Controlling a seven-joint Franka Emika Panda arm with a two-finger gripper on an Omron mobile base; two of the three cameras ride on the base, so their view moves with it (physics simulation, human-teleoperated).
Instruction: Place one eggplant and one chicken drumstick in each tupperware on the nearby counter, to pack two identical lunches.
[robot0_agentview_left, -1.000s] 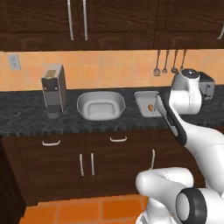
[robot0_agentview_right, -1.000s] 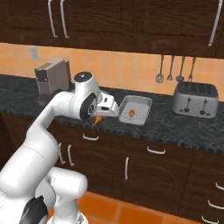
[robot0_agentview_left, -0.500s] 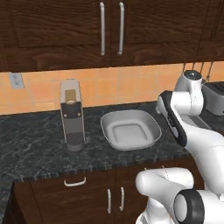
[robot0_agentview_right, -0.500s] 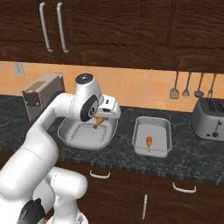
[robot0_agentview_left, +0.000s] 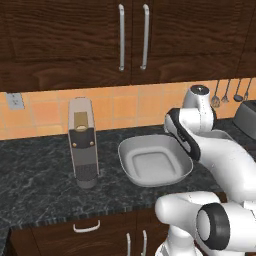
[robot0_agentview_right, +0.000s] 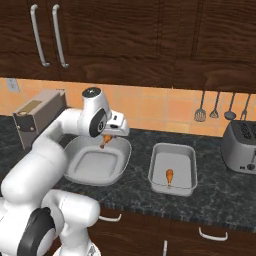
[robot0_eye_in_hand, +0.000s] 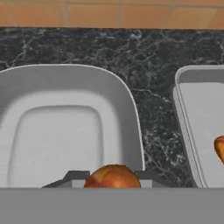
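Note:
My gripper (robot0_agentview_right: 107, 135) is shut on a chicken drumstick (robot0_agentview_right: 105, 140), an orange-brown club hanging over the far right part of the wide grey tupperware tub (robot0_agentview_right: 96, 161). In the hand view the held drumstick (robot0_eye_in_hand: 113, 177) sits low, above the tub's right rim (robot0_eye_in_hand: 131, 113). The smaller tupperware tray (robot0_agentview_right: 173, 167) stands to the tub's right with another drumstick (robot0_agentview_right: 170, 176) lying in it, whose end shows in the hand view (robot0_eye_in_hand: 220, 148). The tub (robot0_agentview_left: 155, 162) holds nothing that I can see. The eggplant is out of view.
A tall grey coffee machine (robot0_agentview_left: 84, 142) stands left of the tub on the dark speckled counter (robot0_agentview_left: 35, 185). A silver toaster (robot0_agentview_right: 242, 146) sits at the far right, with utensils (robot0_agentview_right: 215, 106) hanging on the orange tiled wall. Dark cabinets hang overhead.
The whole picture has shifted: the base has driven left and closer, so the tub now lies in front. The gripper, still shut on the drumstick, went from the tray to over the tub.

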